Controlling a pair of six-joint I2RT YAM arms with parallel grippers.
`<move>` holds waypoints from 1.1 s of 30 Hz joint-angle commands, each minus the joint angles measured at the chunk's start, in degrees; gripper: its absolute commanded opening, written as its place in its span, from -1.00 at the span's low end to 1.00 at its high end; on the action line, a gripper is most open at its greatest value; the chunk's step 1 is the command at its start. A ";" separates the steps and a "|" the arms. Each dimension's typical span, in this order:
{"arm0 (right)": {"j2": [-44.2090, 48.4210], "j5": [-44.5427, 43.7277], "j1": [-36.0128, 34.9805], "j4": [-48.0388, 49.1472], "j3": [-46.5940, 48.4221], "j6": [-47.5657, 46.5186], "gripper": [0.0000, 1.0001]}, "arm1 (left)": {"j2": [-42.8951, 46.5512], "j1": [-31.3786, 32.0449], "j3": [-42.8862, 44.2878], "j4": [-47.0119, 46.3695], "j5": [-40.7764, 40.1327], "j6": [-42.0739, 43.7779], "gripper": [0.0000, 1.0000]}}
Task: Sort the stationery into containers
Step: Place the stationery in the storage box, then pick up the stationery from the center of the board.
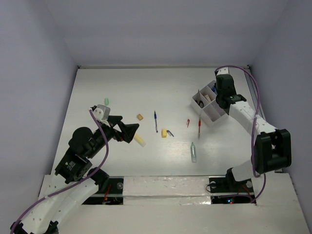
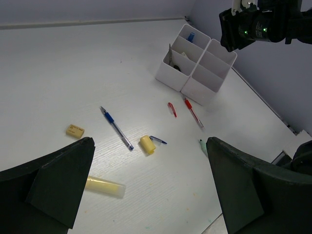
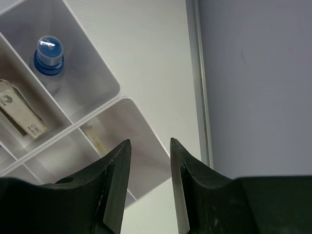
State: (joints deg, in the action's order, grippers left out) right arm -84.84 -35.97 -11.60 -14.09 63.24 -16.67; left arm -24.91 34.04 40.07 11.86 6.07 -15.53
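Surface: White tabletop, closed in by pale lilac walls, is seen with loose stationery strewn across the middle of the top view.
Containers: the white divided plastic organizer tray [image 1: 210,118] is found at the upper right of the top view. In the right wrist view, a blue-capped tube [image 3: 48,53] is seen standing in one of its compartments.
Right gripper: the right gripper [image 3: 148,143] is held directly over the tray's corner compartments, jaws parted by a narrow gap, and nothing is seen between them.
Left gripper: the left gripper [image 2: 151,195] is spread wide and empty, high over the table at the left centre of the top view.
Thing in question: the pale yellow highlighter-like stick [image 2: 105,185] is judged the likely next pick. It lies flat on the table, well apart from the tray.
Direction: in the left wrist view the stick is seen at the lower left, between the fingers but close to the left-hand one. In the top view it lies just to the right of the fingertips.
Long axis: the stick runs nearly across the left wrist frame, roughly along the line on which the jaws close.
Nearer arm: the left, by a wide margin. The red pen [image 1: 199,127] is better placed for the right arm, lying just below the tray.
Call: a wrist turn would probably be needed so that the stick is crossed rather than met end-on.
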 commanded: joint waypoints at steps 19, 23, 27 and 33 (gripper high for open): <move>-1.54 34.03 -25.55 10.73 6.71 27.12 -0.07 | 0.65 -1.17 1.23 -1.84 -5.45 -0.20 0.98; -14.52 33.59 -32.25 12.33 13.20 28.00 -0.07 | 2.83 -1.17 1.32 -1.40 -10.36 -0.82 0.98; -24.98 32.01 -36.91 11.80 20.22 28.44 -0.05 | 4.78 -1.70 1.23 -1.31 -13.53 -1.34 0.98; -36.34 29.20 -39.55 7.24 30.51 28.71 -0.03 | 4.17 -2.23 1.23 -1.31 -13.45 -1.26 0.98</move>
State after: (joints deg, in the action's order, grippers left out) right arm -119.07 -4.62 -50.61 -6.13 87.15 11.00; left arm -20.18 32.14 40.10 12.29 -6.26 -16.34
